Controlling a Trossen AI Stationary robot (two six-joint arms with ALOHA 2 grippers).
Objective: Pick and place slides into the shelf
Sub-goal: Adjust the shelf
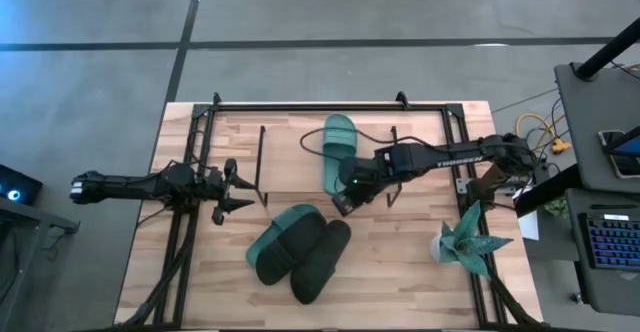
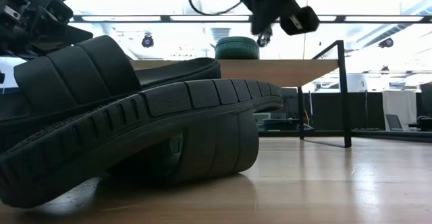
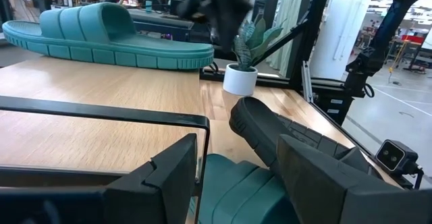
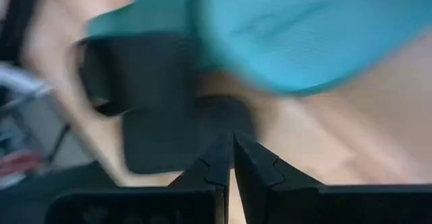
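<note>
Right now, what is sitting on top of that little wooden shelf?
One teal slide lies on the shelf top. Whatever sits beneath the board is hidden from above.

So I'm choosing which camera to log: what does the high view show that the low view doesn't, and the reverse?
Only the high view shows the plant, the left end effector open beside the shelf, and the whole pile: a teal slide with two black slides on the table. Only the low view shows a black slide's ridged sole close up and the room behind. Both show the teal slide on the shelf and the right end effector hanging above the table, fingers shut.
</note>
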